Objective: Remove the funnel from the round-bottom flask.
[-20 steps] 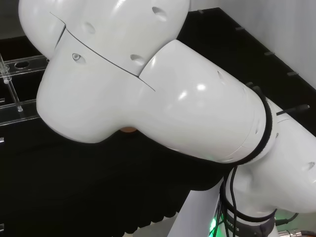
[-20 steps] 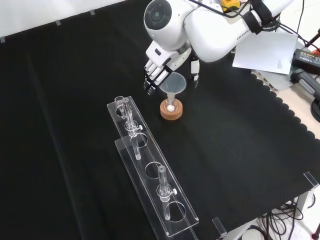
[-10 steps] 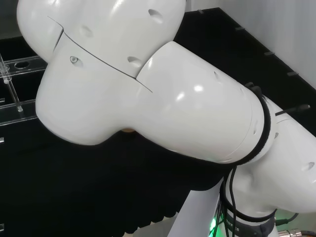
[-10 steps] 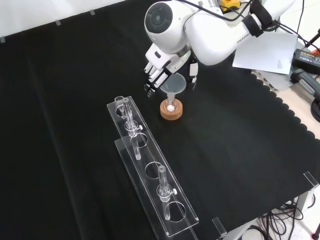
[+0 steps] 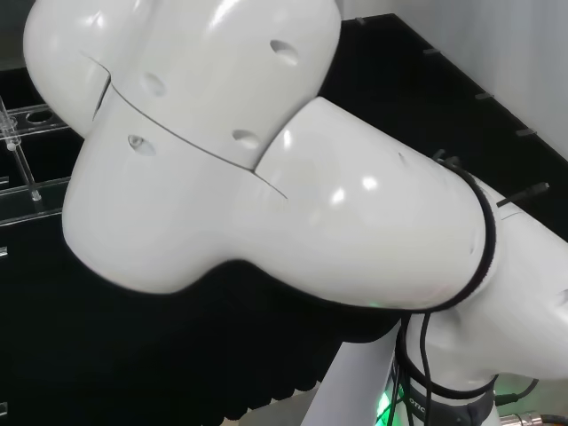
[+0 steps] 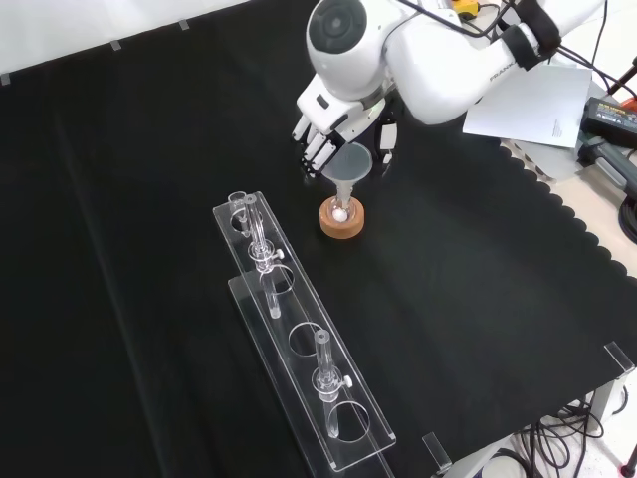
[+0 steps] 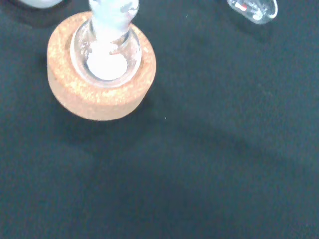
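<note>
The funnel (image 6: 347, 162) sits stem-down in the flask (image 6: 341, 211), just below the robot hand (image 6: 320, 131). The flask rests in a cork ring (image 6: 341, 220) because its round bottom would roll on the desk (image 6: 149, 249); through the glass, white matter shows at its base. The robot hand hangs over the funnel's cone, fingers (image 6: 311, 149) on one side of the rim and thumb (image 6: 385, 140) on the other. The funnel is starting to move with the hand, so the fingers seem to touch it, but I cannot tell whether the thumb touches the rim too, or whether the grasp is made. A straight lift looks open above. Past the fingers, the clear racks (image 6: 299, 329) stand a little way off with upright tubes, so the funnel is best carried to the thumb's side, where the cloth lies bare.
</note>
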Controlling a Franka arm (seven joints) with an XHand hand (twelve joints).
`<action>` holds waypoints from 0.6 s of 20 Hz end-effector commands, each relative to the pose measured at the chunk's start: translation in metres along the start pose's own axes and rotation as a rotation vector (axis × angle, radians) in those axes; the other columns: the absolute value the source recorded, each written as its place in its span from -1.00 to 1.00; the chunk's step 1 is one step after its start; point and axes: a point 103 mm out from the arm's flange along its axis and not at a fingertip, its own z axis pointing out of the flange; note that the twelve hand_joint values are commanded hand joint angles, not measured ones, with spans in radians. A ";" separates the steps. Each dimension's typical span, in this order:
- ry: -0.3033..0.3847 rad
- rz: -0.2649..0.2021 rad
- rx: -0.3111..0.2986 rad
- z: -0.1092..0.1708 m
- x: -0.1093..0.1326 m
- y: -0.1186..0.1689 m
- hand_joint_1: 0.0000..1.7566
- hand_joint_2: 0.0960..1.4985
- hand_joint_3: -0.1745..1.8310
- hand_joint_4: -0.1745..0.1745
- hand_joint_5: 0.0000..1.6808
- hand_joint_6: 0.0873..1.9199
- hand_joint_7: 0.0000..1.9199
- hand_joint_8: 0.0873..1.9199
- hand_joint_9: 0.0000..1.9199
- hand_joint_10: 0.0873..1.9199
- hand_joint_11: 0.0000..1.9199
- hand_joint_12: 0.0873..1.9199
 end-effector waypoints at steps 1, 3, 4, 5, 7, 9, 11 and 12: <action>0.000 0.024 -0.075 -0.009 -0.009 -0.007 -0.12 -0.01 -0.42 -0.06 -0.22 -0.43 -0.24 -0.34 0.08 -0.64 -0.33 0.29; -0.006 0.023 -0.081 -0.012 -0.011 -0.009 -0.11 0.00 -0.42 -0.08 -0.23 -0.42 -0.24 -0.33 0.09 -0.64 -0.32 0.29; -0.011 0.024 -0.084 -0.014 -0.012 -0.011 -0.11 0.00 -0.42 -0.09 -0.23 -0.41 -0.24 -0.33 0.09 -0.64 -0.32 0.29; -0.013 0.024 -0.084 -0.016 -0.013 -0.012 -0.11 0.00 -0.42 -0.09 -0.24 -0.41 -0.23 -0.33 0.10 -0.64 -0.32 0.29; -0.016 0.025 -0.088 -0.020 -0.014 -0.016 -0.11 -0.01 -0.41 -0.11 -0.25 -0.40 -0.24 -0.32 0.10 -0.64 -0.31 0.28; -0.019 0.026 -0.093 -0.025 -0.016 -0.021 -0.11 -0.01 -0.41 -0.11 -0.26 -0.39 -0.24 -0.32 0.10 -0.65 -0.31 0.28; -0.021 0.029 -0.094 -0.030 -0.017 -0.026 -0.11 -0.01 -0.41 -0.11 -0.26 -0.39 -0.24 -0.32 0.10 -0.65 -0.31 0.28; -0.024 0.032 -0.096 -0.032 -0.018 -0.028 -0.11 -0.01 -0.41 -0.11 -0.26 -0.39 -0.25 -0.32 0.10 -0.65 -0.31 0.28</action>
